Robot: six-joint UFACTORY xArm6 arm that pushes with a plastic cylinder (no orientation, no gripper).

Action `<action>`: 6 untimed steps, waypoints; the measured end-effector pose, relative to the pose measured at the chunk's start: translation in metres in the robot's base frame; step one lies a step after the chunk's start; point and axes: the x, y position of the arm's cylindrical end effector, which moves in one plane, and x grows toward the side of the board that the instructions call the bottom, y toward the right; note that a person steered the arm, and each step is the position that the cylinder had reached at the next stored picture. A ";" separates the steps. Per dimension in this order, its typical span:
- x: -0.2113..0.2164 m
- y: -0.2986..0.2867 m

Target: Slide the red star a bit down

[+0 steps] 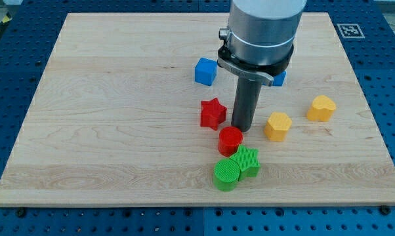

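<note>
The red star lies near the middle of the wooden board. My tip rests on the board just to the star's right, a small gap apart from it. A red cylinder sits right below the tip and to the star's lower right. The rod rises from the tip into the arm's grey body at the view's top.
A green cylinder and a green star touch each other below the red cylinder. A blue cube lies above the star. Another blue block is partly hidden behind the arm. Two yellow blocks lie at the right.
</note>
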 end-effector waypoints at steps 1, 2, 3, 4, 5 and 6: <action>-0.011 0.010; -0.032 0.010; -0.056 0.006; -0.063 -0.018; -0.048 -0.042; -0.015 -0.043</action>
